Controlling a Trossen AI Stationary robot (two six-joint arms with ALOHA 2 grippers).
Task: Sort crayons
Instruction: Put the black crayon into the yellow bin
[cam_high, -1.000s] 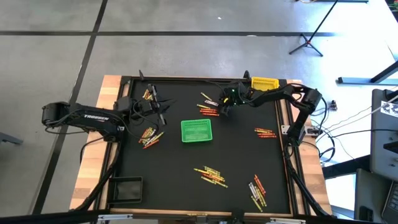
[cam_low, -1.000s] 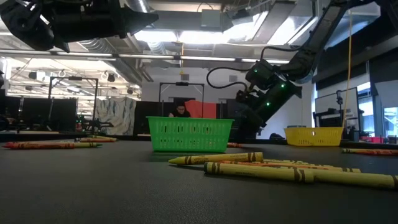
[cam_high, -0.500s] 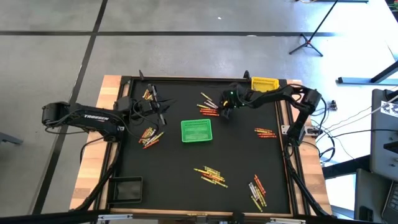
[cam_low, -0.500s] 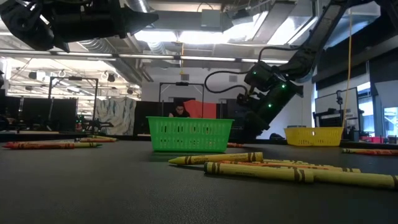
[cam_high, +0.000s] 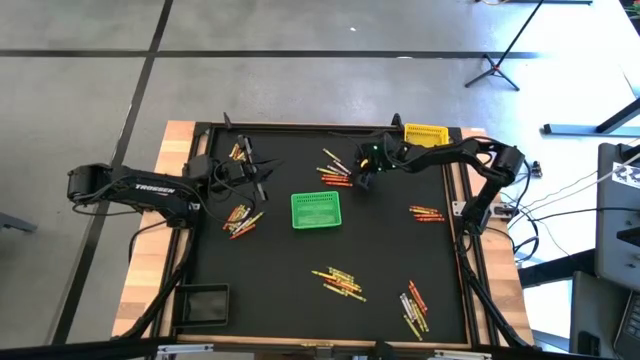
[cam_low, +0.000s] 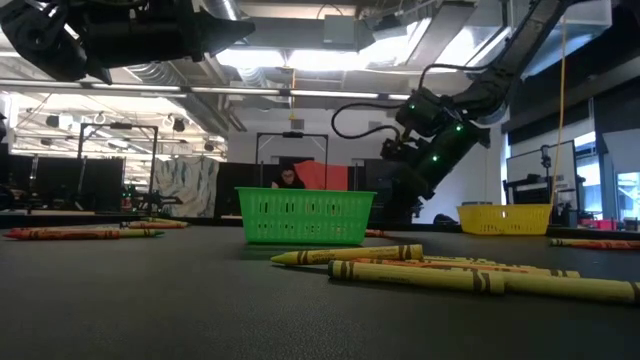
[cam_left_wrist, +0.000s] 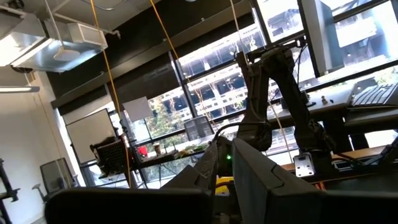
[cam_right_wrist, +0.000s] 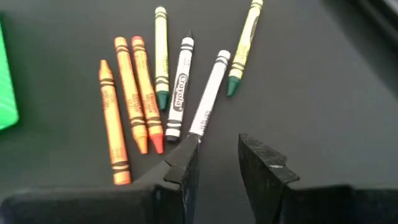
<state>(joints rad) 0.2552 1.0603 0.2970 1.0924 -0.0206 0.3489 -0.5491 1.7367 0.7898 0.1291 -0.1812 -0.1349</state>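
Observation:
Crayons lie flat on the black mat in several small groups. One group (cam_high: 337, 172) lies just far of the green basket (cam_high: 315, 210); the right wrist view shows its orange (cam_right_wrist: 111, 124), red (cam_right_wrist: 147, 93), green (cam_right_wrist: 161, 56) and white crayons (cam_right_wrist: 205, 93). My right gripper (cam_right_wrist: 219, 142) hangs open, slanting down over this group, with only mat between its fingers; the near end of one white crayon lies by one fingertip. My left gripper (cam_high: 256, 172) waits raised over the mat's far left, pointing slightly upward.
A yellow basket (cam_high: 424, 133) stands at the far right edge and a black basket (cam_high: 205, 303) at the near left corner. Other crayon groups lie at the left (cam_high: 240, 218), far left (cam_high: 238, 152), right (cam_high: 427, 212), near middle (cam_high: 338, 282) and near right (cam_high: 413, 308).
My right gripper has tipped a little and its wrist has risen slightly above the crayon group beyond the green basket. The gap between its fingers and the crayons on the mat look the same.

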